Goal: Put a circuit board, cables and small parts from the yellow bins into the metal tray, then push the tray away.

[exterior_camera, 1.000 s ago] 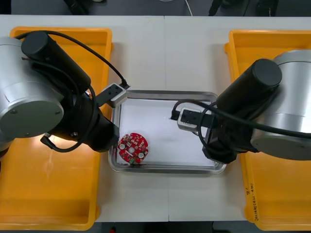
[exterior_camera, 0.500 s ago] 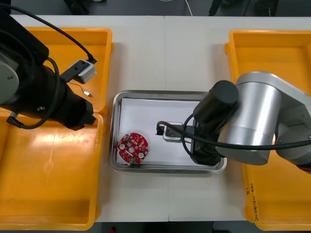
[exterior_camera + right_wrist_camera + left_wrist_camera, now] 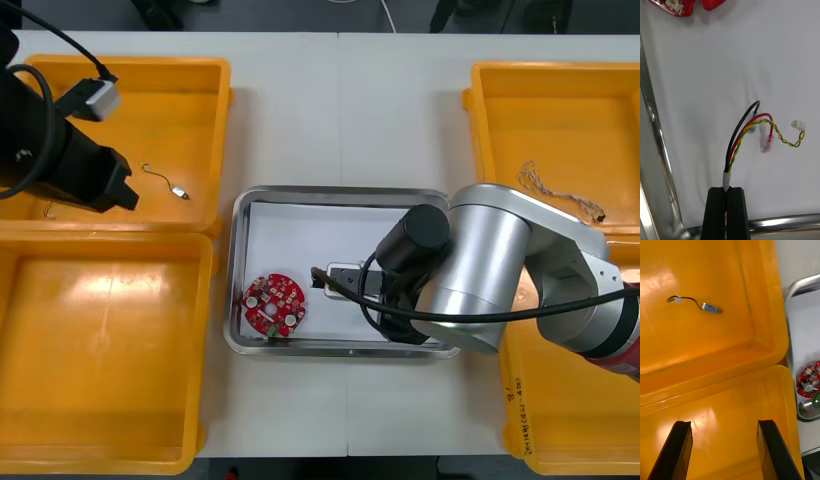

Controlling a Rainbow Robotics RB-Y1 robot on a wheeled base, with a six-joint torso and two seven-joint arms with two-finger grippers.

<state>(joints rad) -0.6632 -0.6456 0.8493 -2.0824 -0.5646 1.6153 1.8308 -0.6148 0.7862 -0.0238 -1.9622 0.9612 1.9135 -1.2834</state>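
My right gripper (image 3: 727,195) is shut on a red and yellow cable (image 3: 752,129) that also has a black strand and a small white plug (image 3: 798,124). It hangs low over the white inside of the metal tray (image 3: 340,191), and its loose ends are close to the liner. From the front, the right gripper (image 3: 325,277) is just right of the round red circuit board (image 3: 275,305), which lies in the tray's near left corner. My left gripper (image 3: 723,423) is open with nothing in it, over the two left yellow bins. A small metal part (image 3: 710,307) on a thin black wire lies ahead of it.
The far left bin (image 3: 200,70) holds the small metal part (image 3: 165,180). The near left bin (image 3: 100,400) looks bare. A twisted cable (image 3: 560,195) lies in the far right bin (image 3: 500,100). My right arm covers the tray's right side.
My left arm pulled back from the tray's left edge to the far left bin. My right gripper moved left across the tray with the cable, closer to the circuit board.
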